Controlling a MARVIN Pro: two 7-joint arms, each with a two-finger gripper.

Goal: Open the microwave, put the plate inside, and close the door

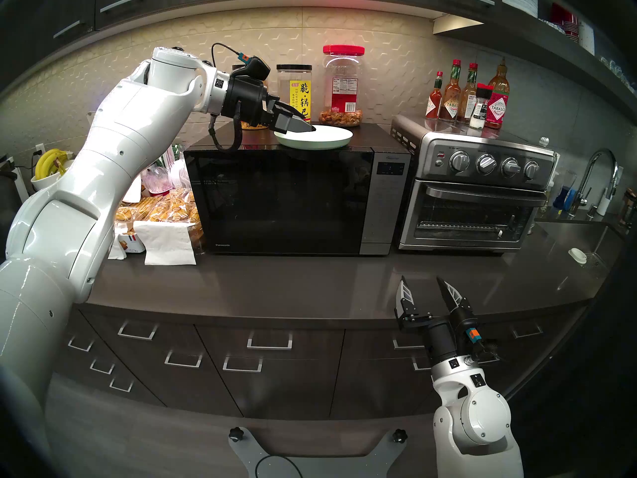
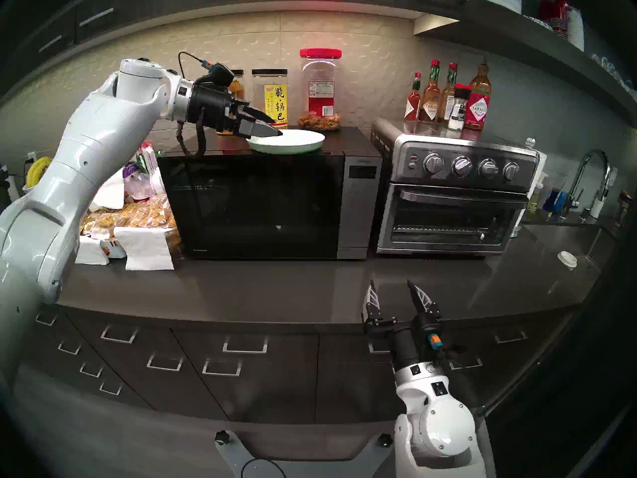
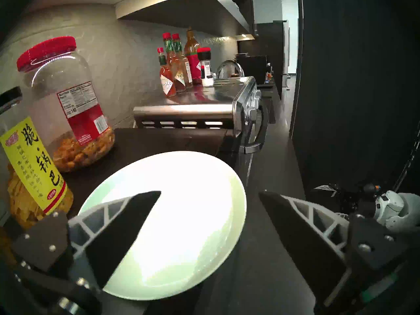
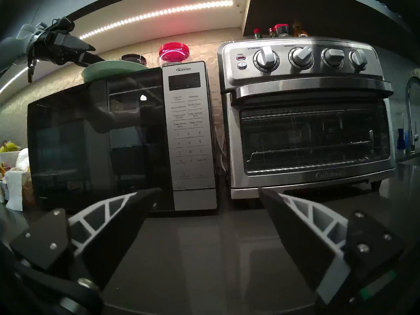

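Lying flat: plate (image 1: 319, 137) atop microwave (image 1: 296, 199)

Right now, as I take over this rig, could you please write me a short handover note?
Left gripper: open, at the near rim of the plate, one finger above the plate, the other off its front edge; nothing gripped.
Right gripper: open and empty, low over the counter in front of the microwave's control panel.
Things: the plate rests on top of the microwave, in front of two snack jars. The door is shut.
Done: nothing yet; the plate is only approached.
Left: open the door, put the plate inside, close the door.
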